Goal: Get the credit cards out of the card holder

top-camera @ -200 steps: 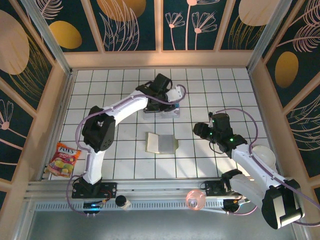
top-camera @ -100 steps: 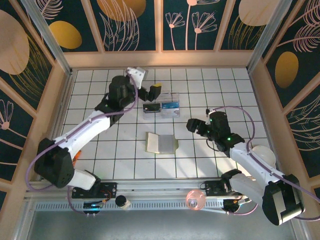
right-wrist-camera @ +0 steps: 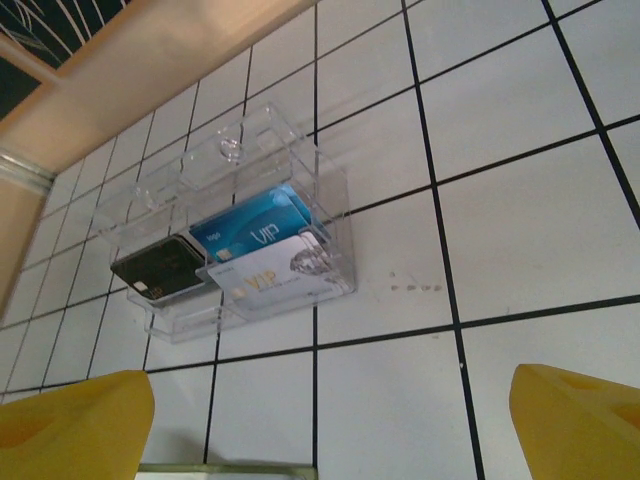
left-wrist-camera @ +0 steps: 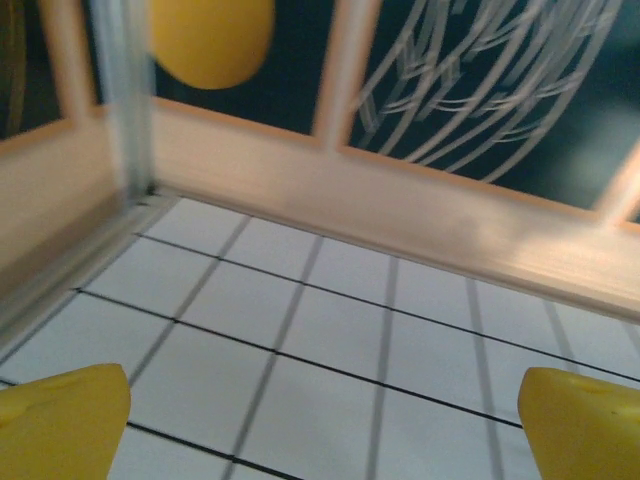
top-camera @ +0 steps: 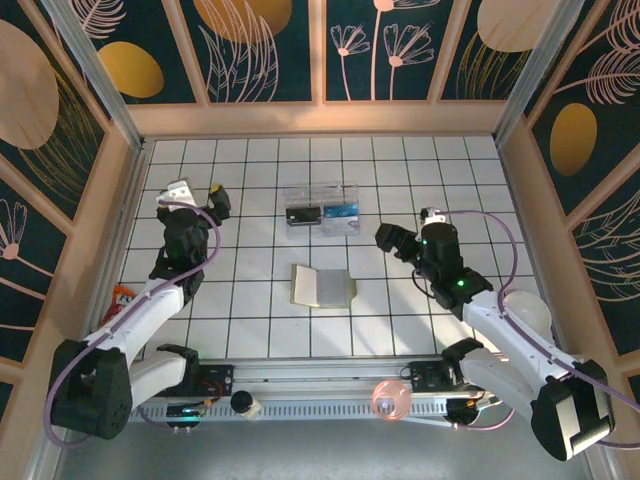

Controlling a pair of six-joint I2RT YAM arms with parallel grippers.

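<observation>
- The card holder [top-camera: 322, 286] lay flat and open like a book in the middle of the bench [top-camera: 250, 320], between the two arms and on the near side of the box [top-camera: 322, 209]. It was well apart from both end effectors.
- Its left edge showed an olive-green strip, and the rest was cream on the left half and grey on the right. Whether any card sat inside it could not be told from above.
- The box was clear, hard, glossy plastic, rectangular with rounded corners and a small knob moulded on top. It stood on the tiles just beyond the holder.
- Three flat cards lay in the box [right-wrist-camera: 235, 235]: a black card [right-wrist-camera: 160, 272] at the left, a blue card [right-wrist-camera: 250, 232] marked "VIP", and a pale card [right-wrist-camera: 270, 280] with gold "VIP" lettering partly over the blue one.
- The bench was white square tile with thin black grid lines (slightly shiny under the light), ringed by a pale wooden rim below dark panels with leaf drawings.
- The left end effector [top-camera: 197, 192] stood open near the bench's far left corner. Its blunt yellow pads [left-wrist-camera: 60, 420] were spread wide with only bare tile between them.
- The right end effector [top-camera: 410, 228] was also open and held nothing. It hung right of the holder, with its yellow pads [right-wrist-camera: 580, 420] wide apart and aimed toward the box.
</observation>
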